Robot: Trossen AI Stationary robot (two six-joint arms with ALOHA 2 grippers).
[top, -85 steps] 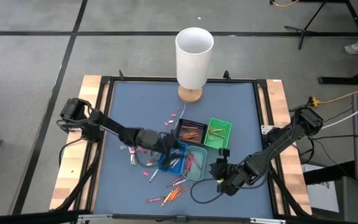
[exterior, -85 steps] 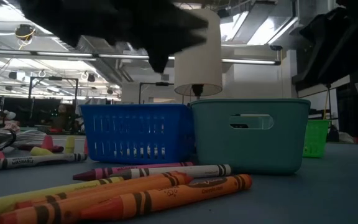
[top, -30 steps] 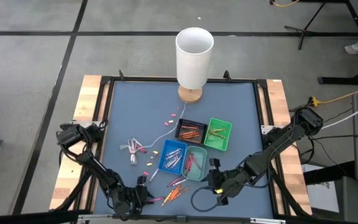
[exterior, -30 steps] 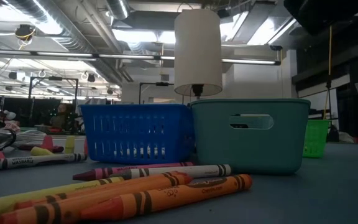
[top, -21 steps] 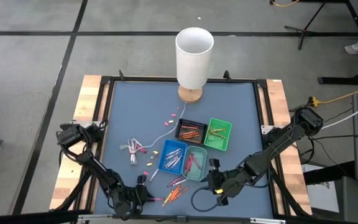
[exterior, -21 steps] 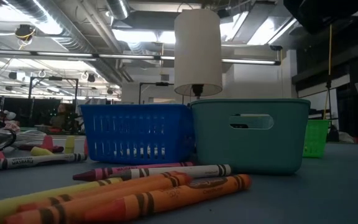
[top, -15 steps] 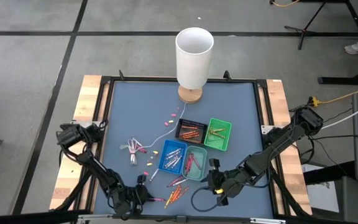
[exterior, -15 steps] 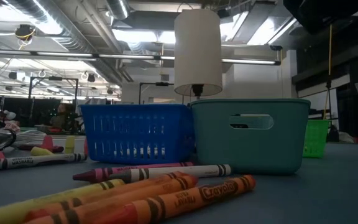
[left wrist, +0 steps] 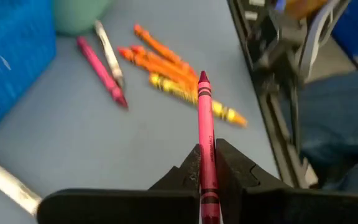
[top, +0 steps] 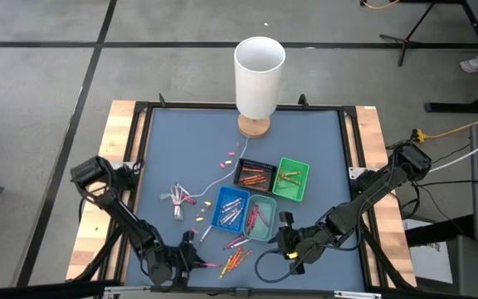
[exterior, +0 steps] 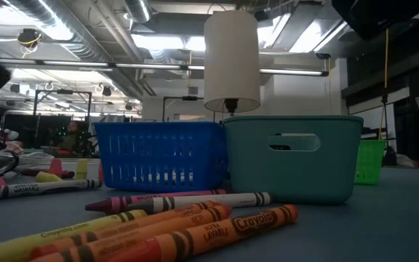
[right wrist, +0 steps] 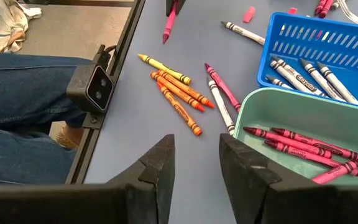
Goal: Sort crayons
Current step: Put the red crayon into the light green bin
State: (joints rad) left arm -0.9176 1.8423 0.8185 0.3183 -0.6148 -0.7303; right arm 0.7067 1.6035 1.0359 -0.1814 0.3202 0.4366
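1. I'd judge the sort well past halfway. Four trays already hold crayons: the blue tray has pale ones, the teal tray has pink-red ones, and the black tray and green tray are stocked too.

2. What's left, as far as I can see: a loose bunch of orange and yellow crayons on the tabletop, just ahead of my left fingers, with a magenta one and a white one between that bunch and the teal tray. More strays lie beyond the blue tray, near the white cord.

3. My left fingers are pressed together on a pink crayon, pinching its lower end so the tip sticks out forward, above the orange bunch. I take this one to be bound for the teal tray.

4. My right fingers are spread with nothing between them, waiting just short of the teal tray's near corner.

5. The tabletop is a blue-grey mat in a dark frame with wooden side strips. A white lamp stands at its far edge, well beyond both sets of fingers.

6. A person in jeans sits close against the near edge, beside the low camera. Beyond the table I see grey floor, ceiling lights and cables.
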